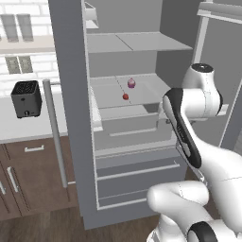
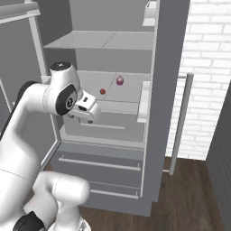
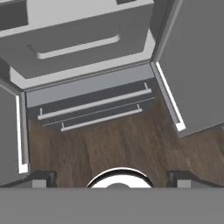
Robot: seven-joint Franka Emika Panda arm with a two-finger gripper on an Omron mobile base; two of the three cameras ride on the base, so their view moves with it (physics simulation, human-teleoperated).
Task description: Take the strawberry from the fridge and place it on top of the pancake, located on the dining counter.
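You are facing the open fridge point(image 1: 75, 118) with your fingers point(image 3: 39, 178) spread wide and grasping nothing, pointing down toward the wood floor point(image 3: 109, 148) before the bottom drawers point(image 3: 94, 105). The strawberry point(image 1: 125, 96) is sitting on a middle shelf point(image 1: 108, 97), just near of the pinkish-purple item point(image 1: 131, 83), lying above and farther in than your hand, so you are likely needing to lift and reach inward.

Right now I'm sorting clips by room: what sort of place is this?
A kitchen, rendered: an open fridge with shelves, a toaster on a worktop over wood cabinets, and a white brick wall.
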